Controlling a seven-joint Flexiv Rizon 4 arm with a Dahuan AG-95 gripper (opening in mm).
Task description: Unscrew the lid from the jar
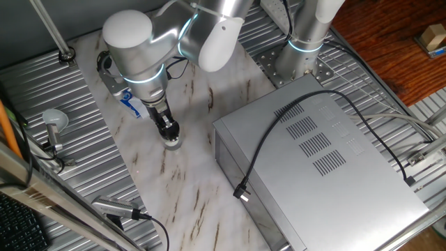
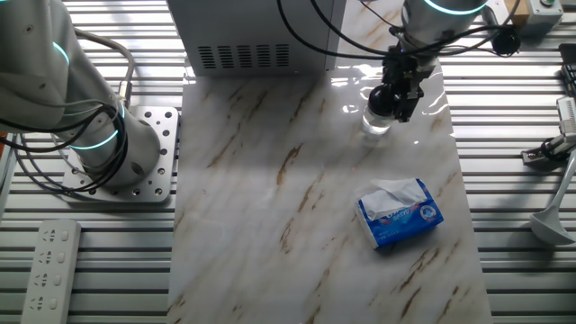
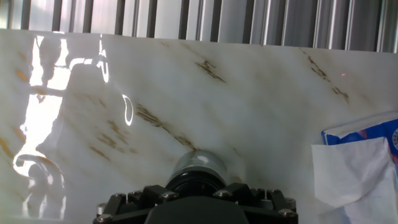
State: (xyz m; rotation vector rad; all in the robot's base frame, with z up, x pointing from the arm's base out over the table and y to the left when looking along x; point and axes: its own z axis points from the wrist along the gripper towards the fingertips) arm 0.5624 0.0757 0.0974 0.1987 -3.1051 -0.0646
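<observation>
Gripper [image 2: 392, 101] sits straight down on the black lid [image 3: 196, 182], seemingly clamped round it, w/ the clear jar [image 3: 200, 163] upright beneath on the marble table [image 2: 270, 198], blue-and-white packet [image 2: 400, 212] nearby, grey metal box [image 1: 327, 160] farther off.

In the other fixed view you find the jar [image 2: 376, 121] standing on the table [image 2: 270, 198] at upper right, directly under the gripper [image 2: 396, 99]. The metal box [image 2: 243, 36] sits at the top edge, left of the jar, and the packet [image 2: 400, 213] lies below it, well apart.
</observation>
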